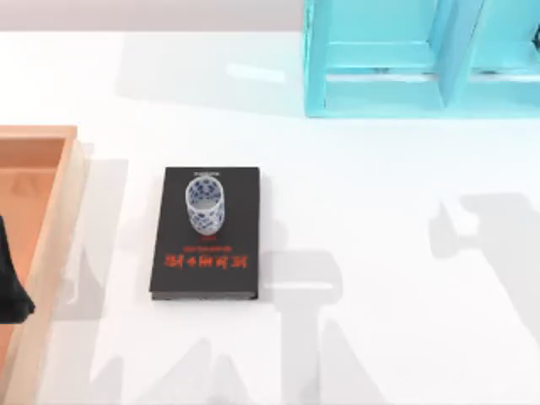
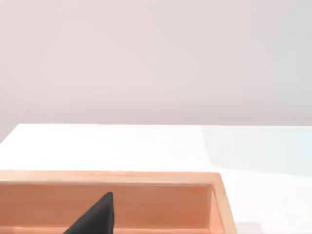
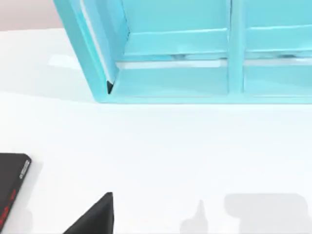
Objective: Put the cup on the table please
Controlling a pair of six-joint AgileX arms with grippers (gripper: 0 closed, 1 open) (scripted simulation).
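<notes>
The cup (image 1: pixel 205 205), small and white with a blue lattice pattern, stands upright on the far half of a black book (image 1: pixel 207 274) with red lettering. The book lies flat on the white table (image 1: pixel 388 270), left of centre. My left arm (image 1: pixel 10 291) sits at the left edge of the top view, over the orange tray, well apart from the cup. A dark tip of my left gripper (image 2: pixel 97 217) hangs above the tray's inside. A dark tip of my right gripper (image 3: pixel 97 217) hovers over bare tabletop, with the book's corner (image 3: pixel 12 185) off to one side.
An orange wooden tray (image 1: pixel 63 219) lies along the table's left side. A turquoise shelf unit (image 1: pixel 380 93) stands at the back right. Bare white tabletop spreads right of the book and in front of it.
</notes>
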